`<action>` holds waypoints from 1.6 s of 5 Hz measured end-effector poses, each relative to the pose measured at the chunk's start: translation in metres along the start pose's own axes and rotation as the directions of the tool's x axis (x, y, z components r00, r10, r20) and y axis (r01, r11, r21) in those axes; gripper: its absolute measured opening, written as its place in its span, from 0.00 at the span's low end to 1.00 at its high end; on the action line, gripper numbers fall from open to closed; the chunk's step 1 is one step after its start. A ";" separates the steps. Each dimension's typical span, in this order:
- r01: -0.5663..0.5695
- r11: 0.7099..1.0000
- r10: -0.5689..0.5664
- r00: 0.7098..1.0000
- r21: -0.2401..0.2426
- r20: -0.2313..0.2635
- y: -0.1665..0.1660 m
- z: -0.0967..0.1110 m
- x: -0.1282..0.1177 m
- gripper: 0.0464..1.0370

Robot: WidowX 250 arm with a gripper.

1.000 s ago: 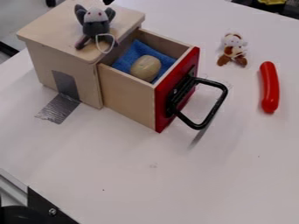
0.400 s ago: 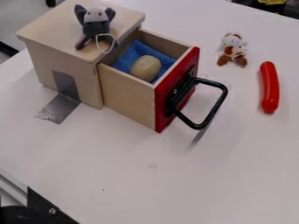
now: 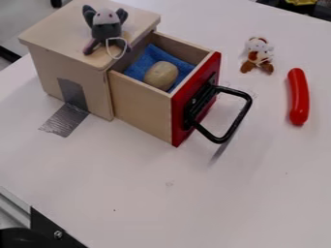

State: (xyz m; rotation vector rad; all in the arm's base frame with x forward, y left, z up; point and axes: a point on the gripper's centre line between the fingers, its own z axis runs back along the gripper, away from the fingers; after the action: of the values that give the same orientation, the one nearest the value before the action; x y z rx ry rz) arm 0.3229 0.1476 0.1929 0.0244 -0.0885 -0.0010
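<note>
Camera view: white table, grey floor behind; cannot tell the claw's state.

A red toy sausage lies lengthwise on the right part of the white tabletop. Just left of it, a little nearer the far edge, is a small brown-and-white plush toy. A grey plush mouse with a looped pale cord sits raised over the upper left part. Silver-grey tape sticks to the tabletop's left part.
</note>
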 end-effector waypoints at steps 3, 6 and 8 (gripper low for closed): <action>-0.064 0.998 0.061 0.987 -0.013 -0.146 -0.005 -0.046 -0.043 0.96; -0.165 0.985 0.171 0.977 0.052 -0.131 -0.004 -0.084 -0.048 0.91; -0.171 0.984 0.176 0.977 0.044 -0.119 -0.006 -0.085 -0.046 0.32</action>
State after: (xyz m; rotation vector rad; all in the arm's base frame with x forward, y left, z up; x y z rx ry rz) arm 0.2848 0.1437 0.1038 0.0497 0.0322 0.1766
